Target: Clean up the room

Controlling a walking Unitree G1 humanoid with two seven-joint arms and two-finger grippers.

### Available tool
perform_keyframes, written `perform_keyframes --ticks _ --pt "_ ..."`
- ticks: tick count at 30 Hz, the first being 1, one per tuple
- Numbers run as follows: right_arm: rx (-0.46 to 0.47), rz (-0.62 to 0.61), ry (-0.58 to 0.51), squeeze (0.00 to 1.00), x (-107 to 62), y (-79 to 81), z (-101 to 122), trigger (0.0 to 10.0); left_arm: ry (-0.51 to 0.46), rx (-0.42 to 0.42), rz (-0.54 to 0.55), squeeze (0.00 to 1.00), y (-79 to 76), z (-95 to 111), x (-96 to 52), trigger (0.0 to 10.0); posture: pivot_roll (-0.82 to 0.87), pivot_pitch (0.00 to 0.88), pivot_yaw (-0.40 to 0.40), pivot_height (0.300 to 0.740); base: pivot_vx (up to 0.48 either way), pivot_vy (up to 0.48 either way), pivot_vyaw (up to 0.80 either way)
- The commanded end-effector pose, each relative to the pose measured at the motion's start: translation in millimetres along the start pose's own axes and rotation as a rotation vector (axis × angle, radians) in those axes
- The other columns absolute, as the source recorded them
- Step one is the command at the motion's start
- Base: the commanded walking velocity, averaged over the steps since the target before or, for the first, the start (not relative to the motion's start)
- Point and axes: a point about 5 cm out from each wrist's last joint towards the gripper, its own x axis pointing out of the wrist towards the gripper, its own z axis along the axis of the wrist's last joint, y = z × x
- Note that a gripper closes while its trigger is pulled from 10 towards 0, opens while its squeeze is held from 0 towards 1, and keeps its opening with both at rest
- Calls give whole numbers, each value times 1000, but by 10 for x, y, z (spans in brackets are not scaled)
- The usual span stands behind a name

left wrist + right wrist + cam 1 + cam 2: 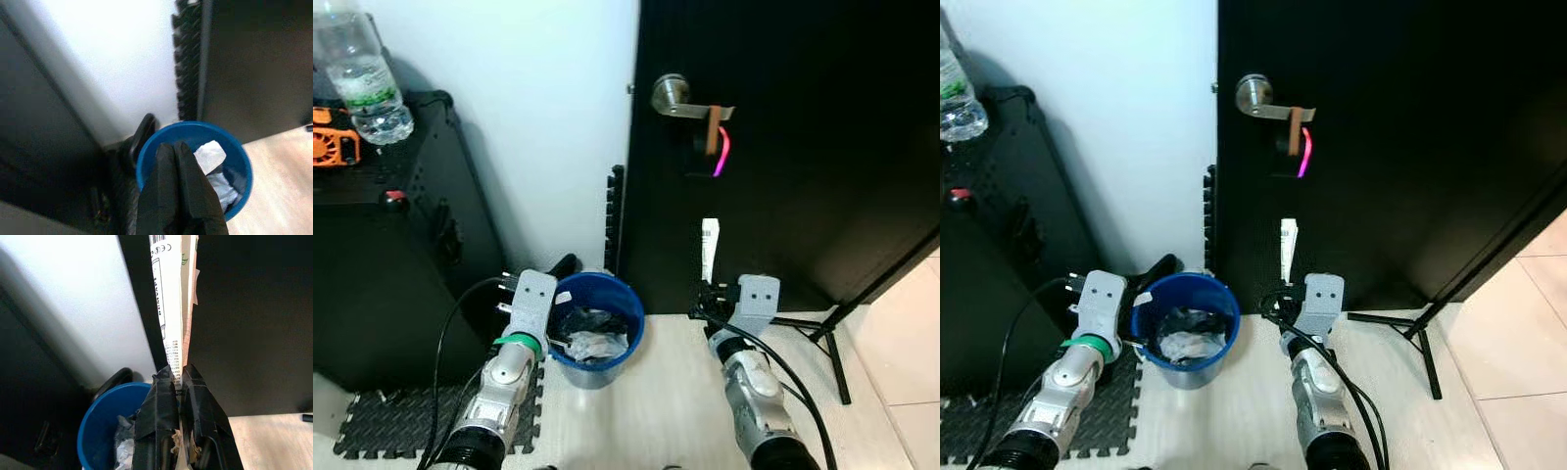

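Observation:
A blue bin (pixel 597 338) stands on the floor by the white wall, with crumpled white paper (pixel 595 343) inside. My left gripper (pixel 177 149) is shut on a small white piece of litter, just over the bin's near left rim. My right gripper (pixel 179 377) is shut on a flat white wrapper (pixel 172 293) with printed text and a barcode. The wrapper (pixel 709 250) stands upright in front of the black door, to the right of the bin.
A black door (pixel 783 147) with a silver lever handle (pixel 683 98) fills the right. A black cabinet (pixel 382 245) on the left carries a clear water bottle (pixel 362 73) and an orange device (pixel 333 142). A black foam mat (pixel 391 421) and a stand's legs (pixel 827 338) lie on the floor.

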Motion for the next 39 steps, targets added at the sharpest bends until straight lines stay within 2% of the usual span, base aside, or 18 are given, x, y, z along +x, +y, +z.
perform_keyframes --ticks 1,8,15,35,39 --pt "-3 -11 11 0 -25 -14 -25 10000 15 -1 -6 0 -18 -37 -10 10000 -18 36 24 720 480 0 0" --pt "4 -60 10 0 -21 -95 -11 10000 15 1 -10 0 -15 -35 -10 10000 -19 37 26 720 478 0 0" --pt "-1 -57 12 0 -23 -100 -12 10000 19 9 -10 0 -16 -38 -10 10000 -21 36 25 720 350 0 0" --pt "-6 -48 12 0 -13 -87 -4 10000 34 22 -37 0 -52 -60 -5 10000 -22 26 30 720 0 0 0" --pt "-45 -5 25 0 -16 -43 -24 10000 96 38 -84 0 -93 -157 -21 10000 -16 34 28 720 0 0 0"
